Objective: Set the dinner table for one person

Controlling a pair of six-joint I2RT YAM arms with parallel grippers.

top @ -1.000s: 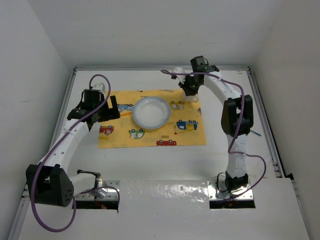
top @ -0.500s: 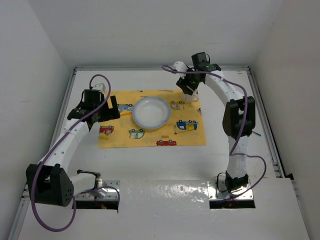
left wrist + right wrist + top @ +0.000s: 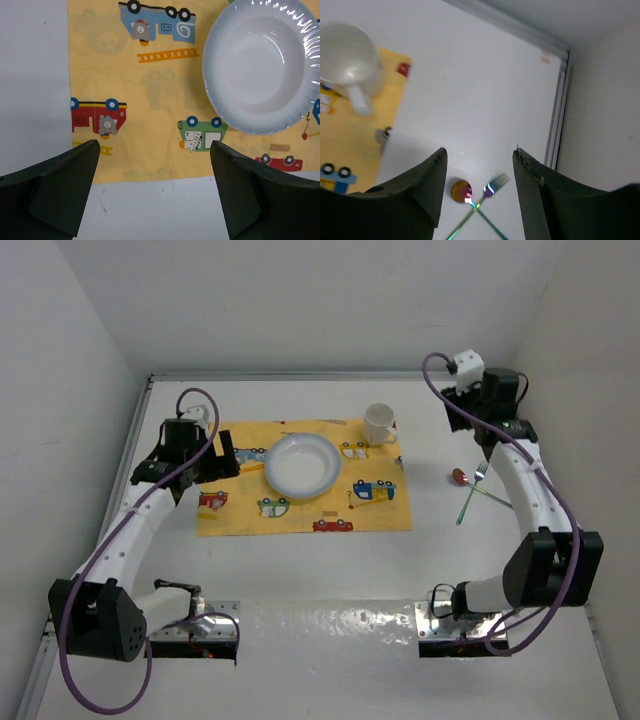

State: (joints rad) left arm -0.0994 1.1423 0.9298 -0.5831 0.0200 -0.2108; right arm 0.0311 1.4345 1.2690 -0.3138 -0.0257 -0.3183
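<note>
The dinner table [image 3: 330, 570] is a white top with a yellow car-print placemat [image 3: 300, 512] on it. A white plate [image 3: 301, 465] sits on the mat, and a white mug [image 3: 379, 424] stands upright on its far right corner. A spoon [image 3: 461, 477] and a fork [image 3: 472, 493] lie crossed on the bare top right of the mat. My left gripper [image 3: 155, 195] hovers open over the mat's left edge, with the plate [image 3: 260, 65] ahead. My right gripper [image 3: 480, 165] hangs open and empty above the spoon [image 3: 461, 191] and fork [image 3: 492, 187], well clear of the mug [image 3: 347, 55].
Grey metal rails [image 3: 557, 110] border the table, and white walls rise close behind them on the left, back and right. The right arm's purple cable [image 3: 560, 520] loops beside the cutlery. The arm bases stand on a shiny strip [image 3: 330, 620] at the near edge.
My right gripper has opened off the mug, which stays on the mat's corner, and swung right to above the cutlery. The left arm has not moved.
</note>
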